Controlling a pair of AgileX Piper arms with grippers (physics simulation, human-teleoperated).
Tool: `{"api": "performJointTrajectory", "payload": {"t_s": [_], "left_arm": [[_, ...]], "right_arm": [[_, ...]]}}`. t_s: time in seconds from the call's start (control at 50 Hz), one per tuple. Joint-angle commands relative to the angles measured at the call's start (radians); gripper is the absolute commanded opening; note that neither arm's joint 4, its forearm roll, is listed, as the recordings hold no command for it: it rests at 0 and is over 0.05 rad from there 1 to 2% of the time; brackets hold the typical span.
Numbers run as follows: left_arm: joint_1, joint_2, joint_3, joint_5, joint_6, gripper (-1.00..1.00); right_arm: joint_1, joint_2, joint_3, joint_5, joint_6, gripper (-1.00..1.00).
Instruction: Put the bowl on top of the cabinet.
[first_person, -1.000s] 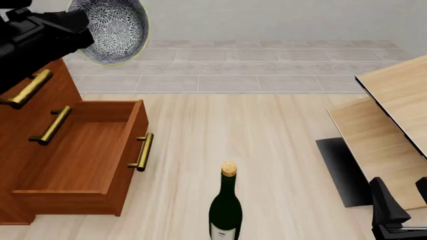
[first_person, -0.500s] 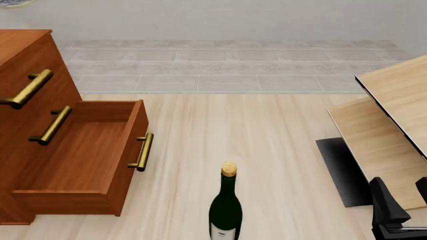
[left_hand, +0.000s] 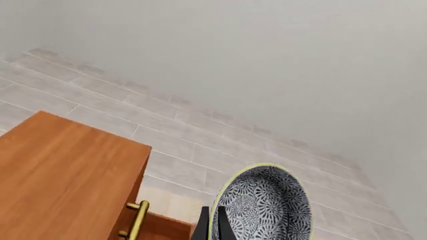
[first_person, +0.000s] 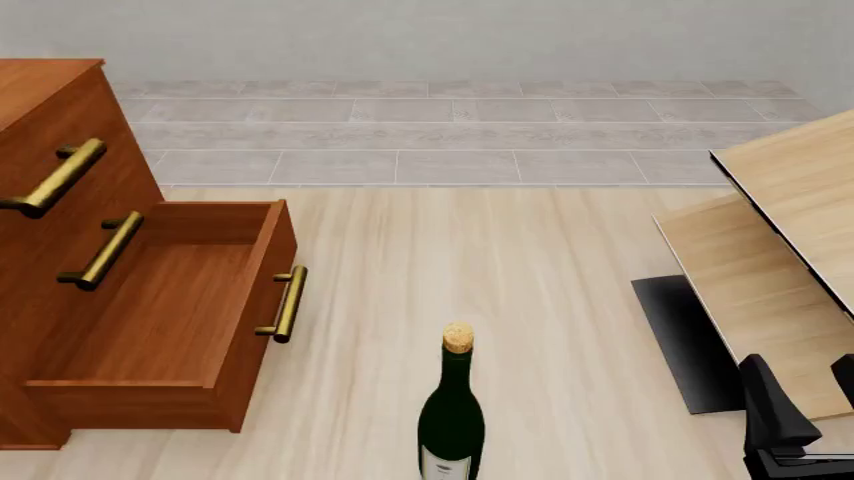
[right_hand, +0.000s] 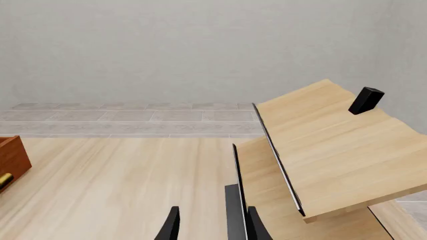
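Note:
The bowl (left_hand: 263, 205), grey-white patterned inside with a pale rim, shows only in the left wrist view, tipped on its edge. My left gripper (left_hand: 213, 226) is shut on its rim, with one dark finger (left_hand: 203, 229) outside the bowl. The reddish-brown cabinet (left_hand: 63, 175) has its flat top beside the bowl, lower down. From the front, the cabinet (first_person: 54, 215) stands at the left with its bottom drawer (first_person: 167, 310) pulled open; neither the bowl nor the left gripper shows there. My right gripper (first_person: 807, 400) (right_hand: 213, 227) hangs open and holds nothing at the near right.
A dark green wine bottle (first_person: 451, 420) with a cork stands at the near centre. Pale wooden slanted panels and a dark mat (first_person: 687, 345) fill the right side. Brass bar handles (first_person: 60, 175) stick out from the cabinet front.
The left arm has carried the bowl up and left, out of the front view: a second ago both showed at the top left, then only a sliver. The right arm has not moved.

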Motion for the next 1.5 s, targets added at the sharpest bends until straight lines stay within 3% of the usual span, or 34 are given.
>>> {"api": "performJointTrajectory", "payload": {"t_s": [0.02, 0.56, 1.0, 1.5], "left_arm": [[0.069, 0.017, -0.064, 0.123, -0.089, -1.0], [0.24, 0.075, -0.138, 0.215, -0.145, -1.0], [0.377, 0.108, -0.025, 0.172, -0.174, -1.0], [0.487, 0.17, 0.02, 0.118, -0.181, -1.0]], "right_arm": [[0.0, 0.0, 0.0, 0.0, 0.0, 1.0], [0.0, 0.0, 0.0, 0.0, 0.0, 1.0], [0.0, 0.0, 0.0, 0.0, 0.0, 1.0], [0.0, 0.0, 0.0, 0.0, 0.0, 1.0]]}}
